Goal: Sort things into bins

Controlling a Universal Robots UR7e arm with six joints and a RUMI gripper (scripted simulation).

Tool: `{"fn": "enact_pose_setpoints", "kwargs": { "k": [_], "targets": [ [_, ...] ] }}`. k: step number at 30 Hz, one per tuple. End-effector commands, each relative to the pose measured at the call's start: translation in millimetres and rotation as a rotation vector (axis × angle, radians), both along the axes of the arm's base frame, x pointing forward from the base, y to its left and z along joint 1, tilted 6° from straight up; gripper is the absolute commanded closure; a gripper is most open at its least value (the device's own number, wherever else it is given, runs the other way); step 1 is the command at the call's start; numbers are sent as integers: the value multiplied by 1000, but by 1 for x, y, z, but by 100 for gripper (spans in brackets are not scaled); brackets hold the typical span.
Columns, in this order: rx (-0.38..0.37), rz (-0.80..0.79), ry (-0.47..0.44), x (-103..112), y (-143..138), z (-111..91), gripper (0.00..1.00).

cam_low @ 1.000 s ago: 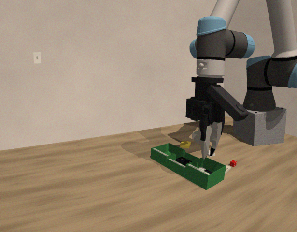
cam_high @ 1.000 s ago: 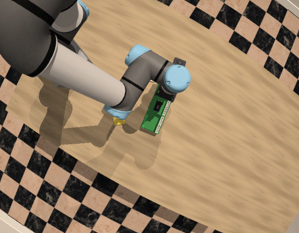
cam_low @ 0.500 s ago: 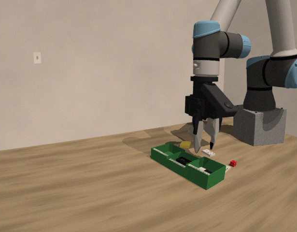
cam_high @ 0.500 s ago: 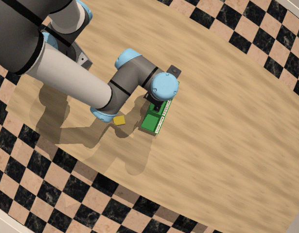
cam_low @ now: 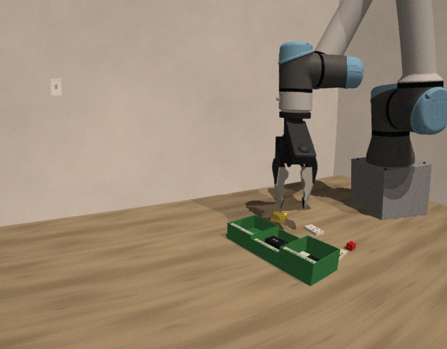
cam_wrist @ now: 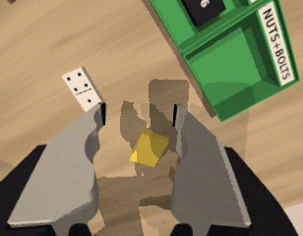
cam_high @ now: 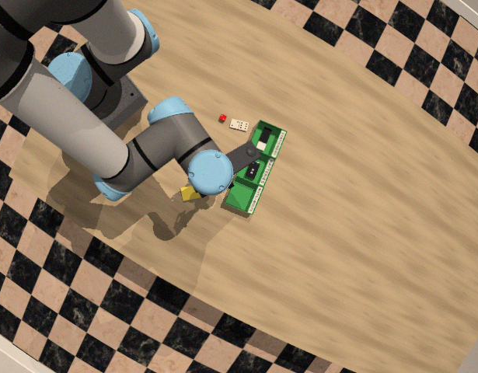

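Observation:
A small yellow piece (cam_wrist: 150,148) lies on the table beside the green three-part bin (cam_wrist: 230,54); it also shows in the top view (cam_high: 189,193) and the exterior view (cam_low: 278,217). My gripper (cam_wrist: 140,105) is open and empty. It hangs well above the table (cam_low: 292,206), with the yellow piece below, between the fingers in the wrist view. The bin (cam_high: 259,168) has labels STATIONERY, BATTERIES and NUTS+BOLTS. A black battery (cam_high: 252,170) lies in the middle part, and a black-and-white item (cam_high: 263,138) in the STATIONERY part. The NUTS+BOLTS part looks empty.
A white domino (cam_wrist: 83,88) lies on the table close to my left finger's line. Another domino (cam_high: 239,124) and a red die (cam_high: 222,117) lie beyond the bin's STATIONERY end. The arm's grey base block (cam_low: 390,187) stands behind.

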State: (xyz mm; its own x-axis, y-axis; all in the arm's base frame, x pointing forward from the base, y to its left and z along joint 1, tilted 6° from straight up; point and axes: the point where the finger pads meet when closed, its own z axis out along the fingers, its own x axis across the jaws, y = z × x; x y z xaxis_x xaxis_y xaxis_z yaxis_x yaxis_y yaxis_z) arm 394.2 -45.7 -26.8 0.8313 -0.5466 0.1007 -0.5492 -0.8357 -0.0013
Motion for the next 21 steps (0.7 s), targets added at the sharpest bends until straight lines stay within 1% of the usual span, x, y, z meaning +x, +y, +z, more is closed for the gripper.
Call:
{"fn": "enact_pose_setpoints", "kwargs": {
  "k": [1, 8, 10, 12, 16, 21],
  "targets": [
    [18, -155, -15, -19, -34, 2, 67],
    [41, -352, -31, -46, -85, 2, 67],
    [41, -352, -31, -53, -97, 2, 67],
    [41, -352, -31, -56, -102, 2, 67],
    [40, -352, -32, -55, -103, 3, 67],
    [41, -348, -31, -53, -98, 3, 67]
  ]
}}
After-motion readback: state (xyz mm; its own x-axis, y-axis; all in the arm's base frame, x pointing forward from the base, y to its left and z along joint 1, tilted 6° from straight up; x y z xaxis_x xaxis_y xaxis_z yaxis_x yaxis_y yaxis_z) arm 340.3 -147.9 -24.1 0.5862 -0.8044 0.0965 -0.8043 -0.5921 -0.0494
